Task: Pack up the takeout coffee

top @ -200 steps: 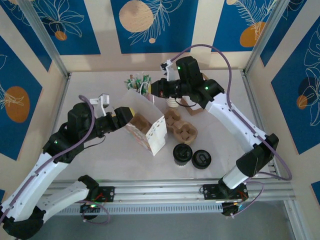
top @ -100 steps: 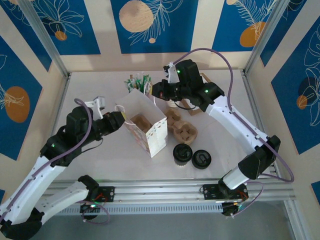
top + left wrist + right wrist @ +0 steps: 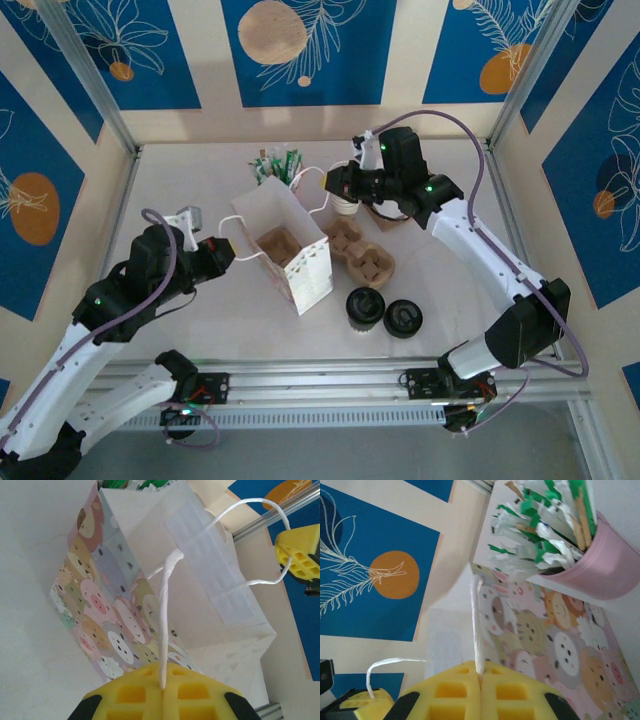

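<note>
The takeout coffee [image 3: 365,306], a cream cup with a black lid, stands on the table right of the paper bag [image 3: 290,250]. The bag is upright with its mouth spread wide and a cardboard carrier [image 3: 277,243] inside. My left gripper [image 3: 224,250] is shut on the bag's left string handle [image 3: 165,630], at the bag's left side. My right gripper [image 3: 333,186] is shut on the other string handle [image 3: 476,625], behind and right of the bag. In the left wrist view the yellow pads [image 3: 145,695] pinch the string; the bag [image 3: 150,580] fills the space ahead.
A low black lid [image 3: 403,317] lies beside the coffee. A second cardboard carrier [image 3: 362,252] sits right of the bag, with lidless cream cups [image 3: 346,206] behind it. A pink cup of stirrers [image 3: 600,565] stands at the back. Walls enclose the table.
My left gripper closed on the left handle and drew back leftward. The right gripper moved right with its handle. The bag's mouth has spread open.
</note>
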Robot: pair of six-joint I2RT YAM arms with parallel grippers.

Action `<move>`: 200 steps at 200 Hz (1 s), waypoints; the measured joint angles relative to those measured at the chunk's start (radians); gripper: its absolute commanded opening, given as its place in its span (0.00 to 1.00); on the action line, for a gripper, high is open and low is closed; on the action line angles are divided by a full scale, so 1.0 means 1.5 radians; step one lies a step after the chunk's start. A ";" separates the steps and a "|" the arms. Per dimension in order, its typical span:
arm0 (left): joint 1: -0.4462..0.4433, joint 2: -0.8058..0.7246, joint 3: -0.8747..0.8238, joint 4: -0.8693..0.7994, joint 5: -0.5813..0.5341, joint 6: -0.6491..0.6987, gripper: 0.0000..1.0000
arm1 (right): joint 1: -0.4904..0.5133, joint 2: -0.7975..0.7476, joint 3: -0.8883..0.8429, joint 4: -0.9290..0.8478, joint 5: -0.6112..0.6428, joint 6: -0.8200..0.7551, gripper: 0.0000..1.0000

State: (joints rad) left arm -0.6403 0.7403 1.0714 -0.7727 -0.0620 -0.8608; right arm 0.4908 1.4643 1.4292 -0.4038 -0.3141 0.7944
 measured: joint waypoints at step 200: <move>0.000 -0.027 -0.062 0.041 0.029 -0.038 0.00 | 0.030 0.055 -0.007 -0.079 0.060 -0.081 0.51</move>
State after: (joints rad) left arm -0.6403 0.6994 0.9779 -0.7116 -0.0189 -0.9180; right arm 0.5354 1.5475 1.4189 -0.5224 -0.2237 0.6735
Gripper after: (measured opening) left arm 0.044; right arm 0.408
